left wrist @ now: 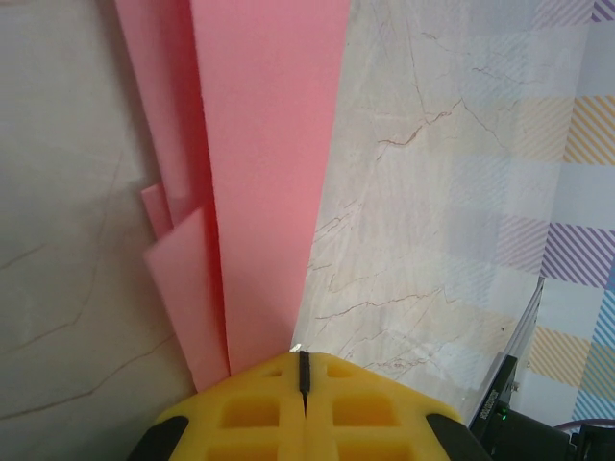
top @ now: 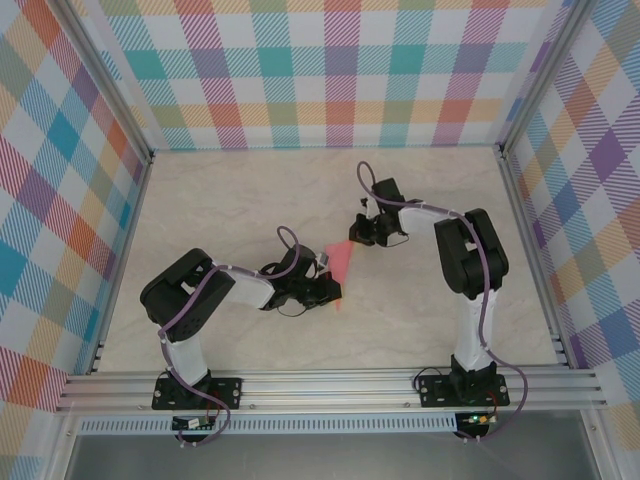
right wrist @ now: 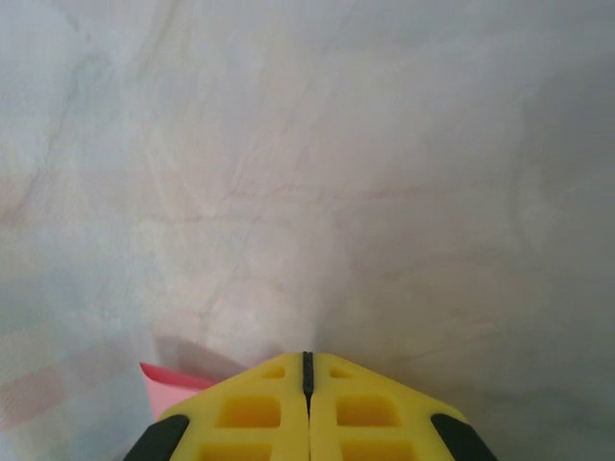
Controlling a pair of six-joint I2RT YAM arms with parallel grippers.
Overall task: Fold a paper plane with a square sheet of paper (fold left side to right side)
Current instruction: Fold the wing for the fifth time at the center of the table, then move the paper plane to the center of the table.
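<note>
With left fingers together, apparently pinning the folded paper to the bench, right fingers, also together, should press the crease flat without dragging.

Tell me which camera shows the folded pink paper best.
Left wrist. There the folded pink paper lies close up, its overlapping layers and straight edges plain to see. The top external view gives the paper as a small pink wedge, and the right wrist view catches just one corner.
</note>
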